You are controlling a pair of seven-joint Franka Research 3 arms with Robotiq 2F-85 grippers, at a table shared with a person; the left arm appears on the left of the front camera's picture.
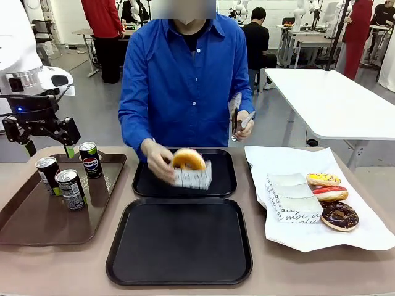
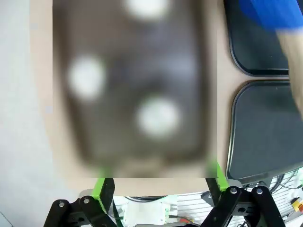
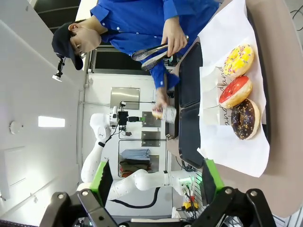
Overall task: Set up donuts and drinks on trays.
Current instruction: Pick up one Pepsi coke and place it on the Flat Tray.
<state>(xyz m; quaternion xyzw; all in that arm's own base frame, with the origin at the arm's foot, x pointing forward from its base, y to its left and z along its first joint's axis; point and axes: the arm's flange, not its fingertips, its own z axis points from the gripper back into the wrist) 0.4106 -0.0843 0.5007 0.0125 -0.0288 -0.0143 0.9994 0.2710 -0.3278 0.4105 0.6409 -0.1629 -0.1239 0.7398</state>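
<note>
My left end effector (image 1: 49, 150) hung with its fingers spread wide and nothing between them, above the brown tray (image 1: 18, 231) on the tabletop (image 1: 62, 271). The three cans (image 1: 71, 188) stood upright and close together on that tray, just below it.

Off to its right, the near black tray (image 1: 179, 240) lay bare. Beyond that was the far black tray (image 1: 225, 179), and the person's hand (image 1: 157, 161) held a donut (image 1: 188, 159) in a white paper holder (image 1: 192, 177) low over it. I could not tell whether the holder had touched down.

My right end effector (image 3: 156, 177) was likewise spread apart and empty. Three more donuts (image 3: 235, 91) lay on white paper (image 3: 227, 151) ahead of it, well clear of its fingers.

As I judged it, the setting-up had barely begun: the first donut was going onto a tray, and no drink had left the brown tray. My next move would be to lower the left end effector over one can with a finger on either side of its body. I would then close, lift it clear of its neighbours and carry it right to a black tray, keeping away from the person's hand.
</note>
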